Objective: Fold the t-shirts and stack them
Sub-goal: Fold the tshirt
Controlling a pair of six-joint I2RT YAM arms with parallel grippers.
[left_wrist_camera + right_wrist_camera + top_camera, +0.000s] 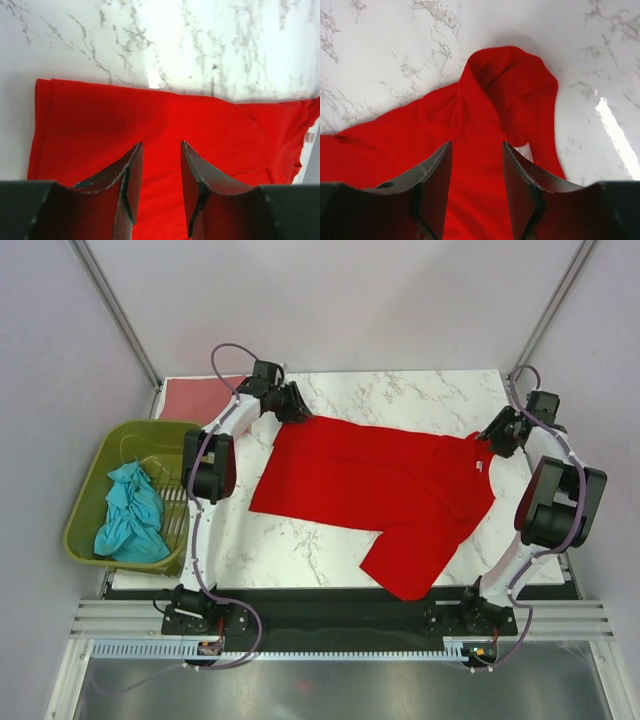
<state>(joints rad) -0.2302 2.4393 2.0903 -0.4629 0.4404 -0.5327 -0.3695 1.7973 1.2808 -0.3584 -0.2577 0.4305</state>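
Note:
The bright red t-shirt lies spread across the marble table, with one sleeve hanging toward the near edge. My left gripper hovers open over the shirt's far left corner, red cloth showing below the gap. My right gripper stands open above the collar end, where the cloth bunches beside a small white label. A teal t-shirt is crumpled in the basket. A dusty pink t-shirt lies flat at the table's back left corner.
The olive-green plastic basket stands on the table's left end. Bare marble shows in front of the shirt and behind it. Grey walls and frame posts enclose the table.

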